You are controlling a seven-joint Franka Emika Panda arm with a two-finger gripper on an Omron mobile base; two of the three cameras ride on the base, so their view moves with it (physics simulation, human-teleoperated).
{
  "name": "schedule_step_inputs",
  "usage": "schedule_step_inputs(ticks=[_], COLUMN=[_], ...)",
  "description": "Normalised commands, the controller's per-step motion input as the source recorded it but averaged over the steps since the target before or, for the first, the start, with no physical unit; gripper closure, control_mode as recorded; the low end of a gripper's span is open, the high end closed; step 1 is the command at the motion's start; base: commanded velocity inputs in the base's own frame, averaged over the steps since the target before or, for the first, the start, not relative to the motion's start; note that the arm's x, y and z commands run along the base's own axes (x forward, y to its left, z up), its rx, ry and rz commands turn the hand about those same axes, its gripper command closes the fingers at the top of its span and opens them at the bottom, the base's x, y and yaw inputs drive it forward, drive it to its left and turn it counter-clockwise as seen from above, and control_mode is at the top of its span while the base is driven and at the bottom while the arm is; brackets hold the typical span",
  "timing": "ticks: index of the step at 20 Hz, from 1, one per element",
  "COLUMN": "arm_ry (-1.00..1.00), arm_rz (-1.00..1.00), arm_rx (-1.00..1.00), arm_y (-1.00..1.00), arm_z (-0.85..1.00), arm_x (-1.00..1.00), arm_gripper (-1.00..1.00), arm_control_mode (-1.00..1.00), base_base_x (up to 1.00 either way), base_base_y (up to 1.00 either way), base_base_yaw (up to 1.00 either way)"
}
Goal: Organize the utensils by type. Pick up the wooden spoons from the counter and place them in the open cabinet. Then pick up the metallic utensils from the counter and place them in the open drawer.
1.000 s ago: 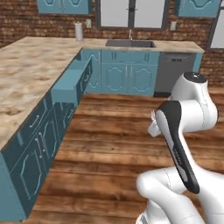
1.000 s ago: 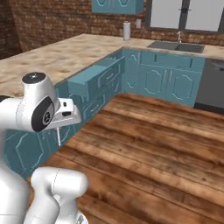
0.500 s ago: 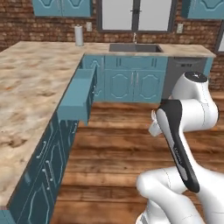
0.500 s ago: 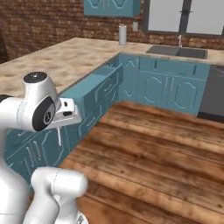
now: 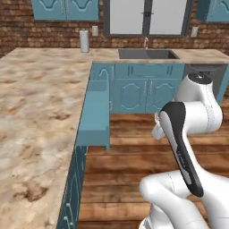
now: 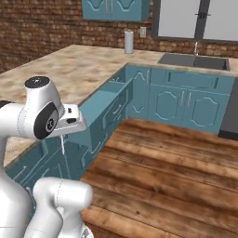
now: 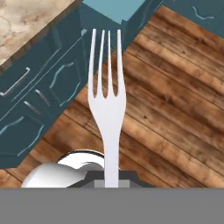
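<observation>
The counter (image 5: 40, 112) is the biggest thing before me, a beige marbled L that runs along my left side and turns across the far brick wall, with teal cabinets (image 5: 143, 89) beneath it and a wooden plank floor (image 6: 186, 172) in front. A sink (image 5: 145, 54) is sunk into the far run of the worktop under a window, and a paper towel roll (image 5: 84, 41) stands upright on the counter near the corner. Partway along the left run the open drawer (image 5: 96, 114) juts out over the floor, its flat teal interior showing; from the right base view the same drawer (image 6: 100, 109) sits just beyond my hand. My gripper (image 7: 111, 175) hangs over the floor beside the lower cabinet doors, close to the drawer, and my fingers are pressed nearly together, pinching the handle of a silver fork (image 7: 107, 105). In the hand view the fork stands straight up from between my fingertips, its four tines pointing toward the drawer's corner at the top of the view. From the right base view the fork (image 6: 62, 149) is a thin pale sliver hanging down below my hand.
</observation>
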Motion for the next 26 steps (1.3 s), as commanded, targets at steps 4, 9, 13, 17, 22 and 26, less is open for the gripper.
schedule_step_inputs(ticks=[4,9,13,17,22,26], arm_ry=[0.0,0.0,0.0,0.0,0.0,0.0], arm_rz=[0.0,0.0,0.0,0.0,0.0,0.0], arm_rx=[0.0,0.0,0.0,0.0,0.0,0.0], arm_y=[0.0,0.0,0.0,0.0,0.0,0.0], arm_z=[0.0,0.0,0.0,0.0,0.0,0.0], arm_x=[0.0,0.0,0.0,0.0,0.0,0.0], arm_gripper=[1.0,1.0,1.0,1.0,1.0,1.0], arm_control_mode=[1.0,1.0,1.0,1.0,1.0,1.0], base_base_x=[0.75,0.67,0.63,0.71,0.68,0.44], base_base_y=[0.58,0.58,0.42,0.27,0.37,0.48], base_base_yaw=[-0.1,-0.08,-0.06,-0.05,-0.04,0.0])
